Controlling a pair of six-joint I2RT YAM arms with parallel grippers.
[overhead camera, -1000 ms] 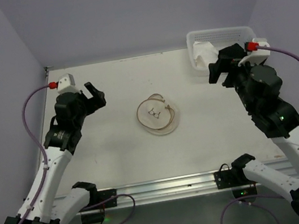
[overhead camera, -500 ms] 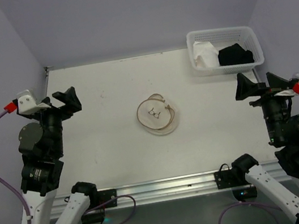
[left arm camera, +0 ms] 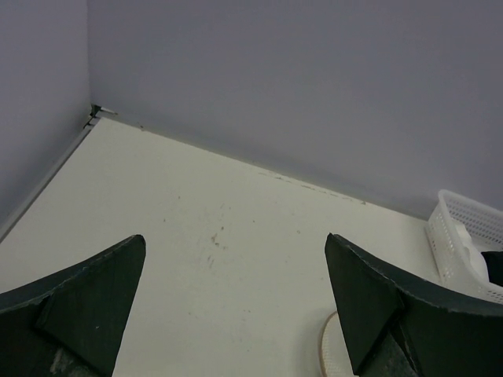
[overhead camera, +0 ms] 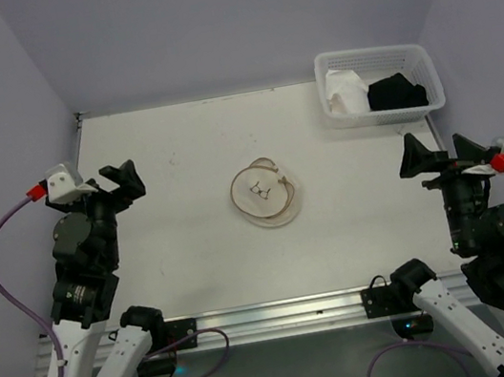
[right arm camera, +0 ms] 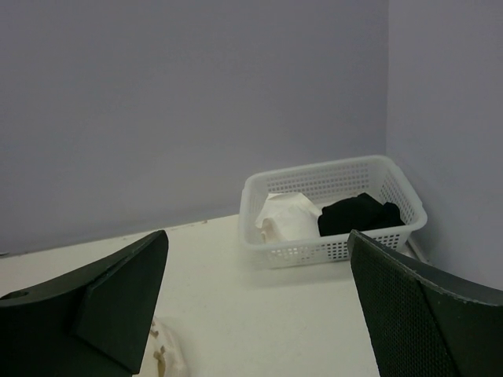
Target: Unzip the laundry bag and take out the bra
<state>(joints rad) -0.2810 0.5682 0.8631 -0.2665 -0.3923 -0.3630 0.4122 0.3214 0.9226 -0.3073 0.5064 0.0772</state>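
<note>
Laundry bag (overhead camera: 266, 194): lies flat at the middle of the table (overhead camera: 169, 154). White mesh, tan rim hoops, a small dark mark on top. You cannot tell from these views whether the zip is open.
Left tool (overhead camera: 106, 184): fingers spread wide, nothing between them. It hangs over the table's left edge, well apart from the bag.
Right tool (overhead camera: 440, 157): fingers spread wide, nothing between them. It hangs over the table's right edge, nearer than the basket (overhead camera: 370, 57) and well apart from the bag.
Basket: white slotted plastic, in the far right corner of the table. White cloth (overhead camera: 344, 91) fills its left side, black cloth (overhead camera: 397, 93) its right.
Your wrist views: each catches only a sliver of the bag's rim at the bottom of the frame.
Contact: neither tool touches the bag.
</note>
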